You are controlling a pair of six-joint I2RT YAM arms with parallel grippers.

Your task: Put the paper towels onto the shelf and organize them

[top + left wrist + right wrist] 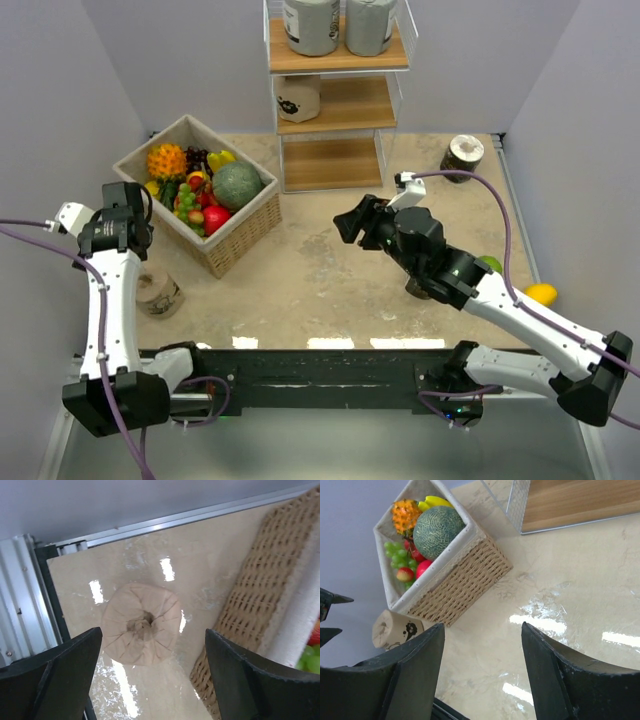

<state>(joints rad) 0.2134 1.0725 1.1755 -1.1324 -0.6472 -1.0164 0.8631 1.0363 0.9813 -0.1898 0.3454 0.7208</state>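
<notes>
Pale grey walls (80,80) enclose the tabletop (330,280) on three sides. Its surface is glossy beige with faint marbling, edged by an aluminium rail (200,515). Bright rectangular glints of overhead light (335,343) lie along its near edge.

Beige counter (320,285), basket (245,228), shelf (335,165) right of basket, tan roll (158,293) near-left of basket, dark roll (463,152) and mango (541,293) far right of basket
</notes>
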